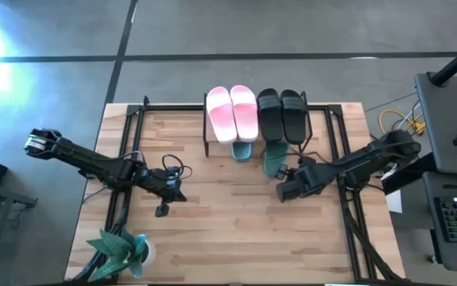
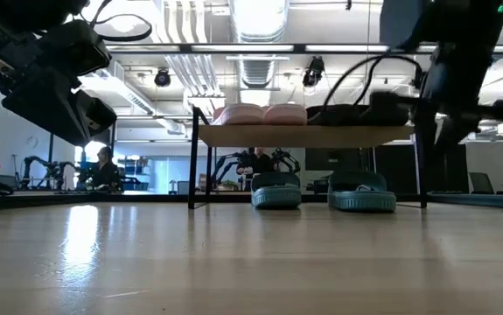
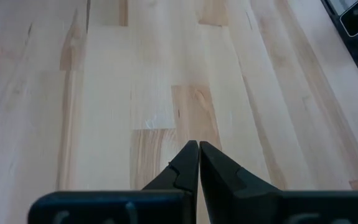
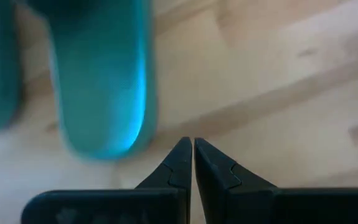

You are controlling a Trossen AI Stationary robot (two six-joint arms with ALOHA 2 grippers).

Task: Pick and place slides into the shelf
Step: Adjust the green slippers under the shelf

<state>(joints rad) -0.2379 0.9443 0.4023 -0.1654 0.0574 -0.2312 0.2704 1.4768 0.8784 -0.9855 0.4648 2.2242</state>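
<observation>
The shelf [image 1: 256,139] stands at the table's far middle. The pink pair [image 1: 232,113] and the black pair [image 1: 281,114] lie side by side on its plank top. The two dark green slides [image 1: 242,151] [image 1: 275,161] rest flat on the table under it, with their heels sticking out toward the near side. In the low view these green slides [image 2: 275,191] [image 2: 362,192] sit between the shelf's legs [image 2: 192,171]. My right gripper [image 4: 193,143] is shut and hovers just near of the right green slide's heel [image 4: 104,81]. My left gripper [image 3: 198,146] is shut over bare table left of centre [image 1: 162,210].
A green artificial plant [image 1: 121,250] sits at the table's near left corner. Black frame rails [image 1: 125,159] [image 1: 343,151] run along both sides of the table. Cables [image 1: 172,167] hang from the left arm. Bare wood [image 1: 228,222] spans the near middle.
</observation>
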